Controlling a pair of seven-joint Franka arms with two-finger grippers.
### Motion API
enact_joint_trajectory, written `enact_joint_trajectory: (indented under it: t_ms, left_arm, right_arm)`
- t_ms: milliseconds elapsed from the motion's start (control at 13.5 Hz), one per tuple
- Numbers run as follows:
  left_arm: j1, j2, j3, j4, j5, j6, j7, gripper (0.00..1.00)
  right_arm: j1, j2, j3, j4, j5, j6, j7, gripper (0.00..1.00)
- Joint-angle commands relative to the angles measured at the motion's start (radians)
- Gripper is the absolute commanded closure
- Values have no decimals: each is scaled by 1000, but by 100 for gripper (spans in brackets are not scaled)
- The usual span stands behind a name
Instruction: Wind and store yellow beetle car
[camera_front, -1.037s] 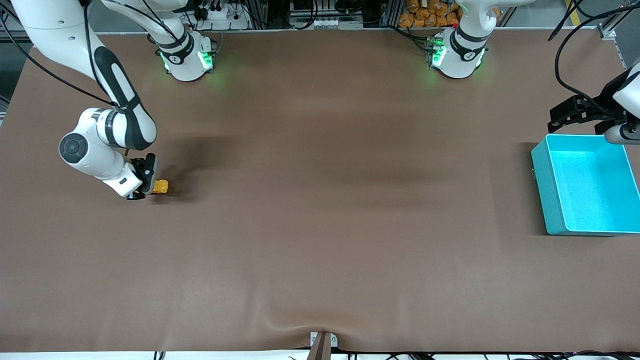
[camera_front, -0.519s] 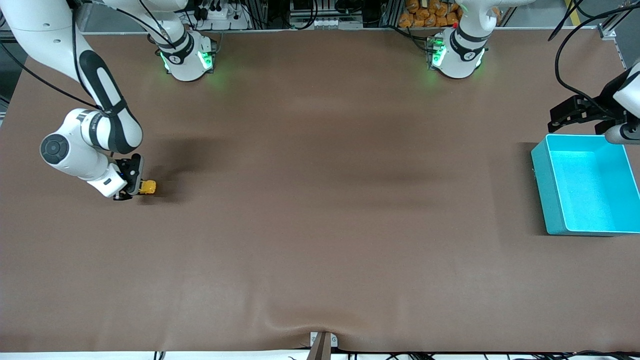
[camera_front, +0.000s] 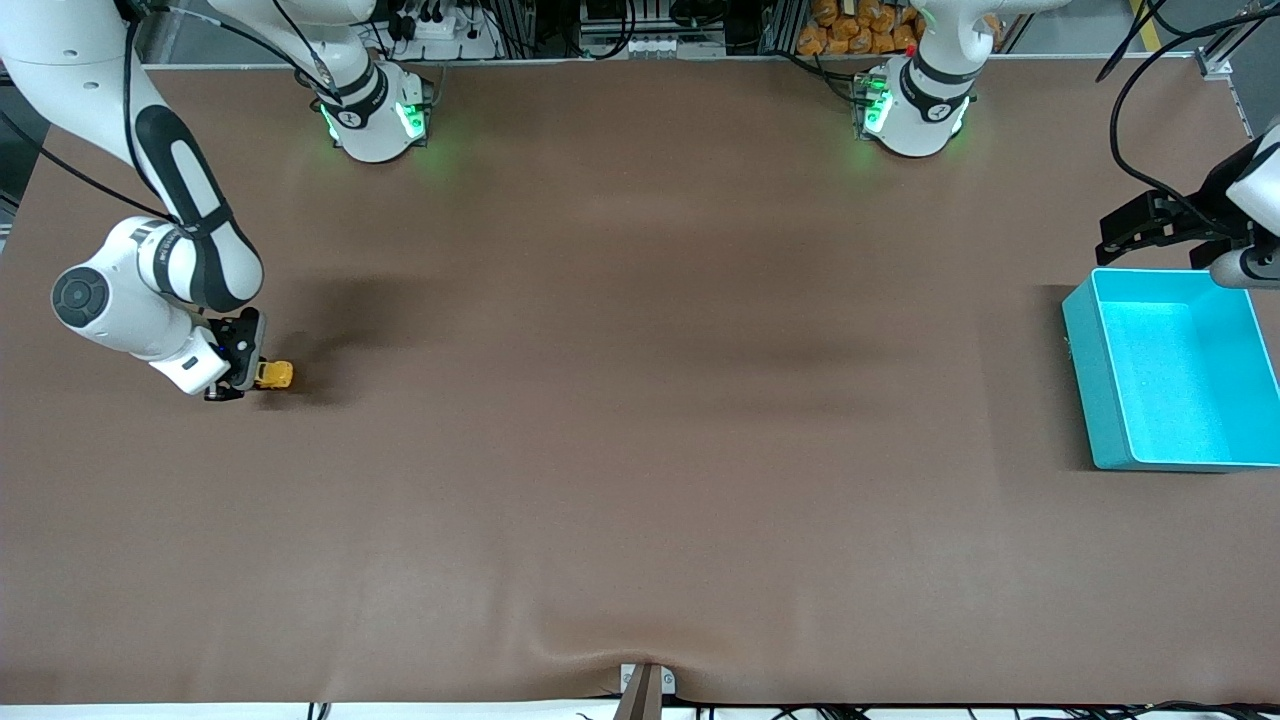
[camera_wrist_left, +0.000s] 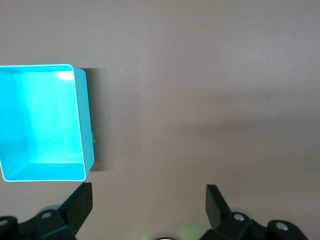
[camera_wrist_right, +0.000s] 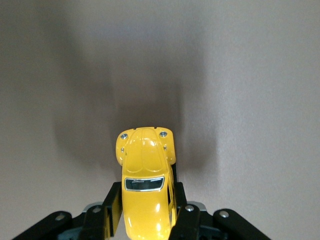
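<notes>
Winding stage: my right end effector (camera_front: 243, 372) pinches the yellow car (camera_front: 272, 374) low on the surface (camera_front: 640, 400), at the right arm's end.
Storing remains: the bin (camera_front: 1090, 390) is empty; my left end effector (camera_front: 1135, 228), spread, waits beside it.

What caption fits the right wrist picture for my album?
Right gripper clamps the yellow beetle car over the brown table.
</notes>
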Motion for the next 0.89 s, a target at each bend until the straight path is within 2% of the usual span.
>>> enact_joint_trajectory:
  t_ms: [0, 815]
  left_arm:
    - [2, -12, -1, 1, -6, -8, -18, 0]
    - [4, -14, -1, -2, -6, -8, -16, 0]
  right_arm:
    - [-45, 71, 11, 46, 16, 9, -65, 72]
    - [-135, 86, 11, 96, 16, -28, -146, 72]
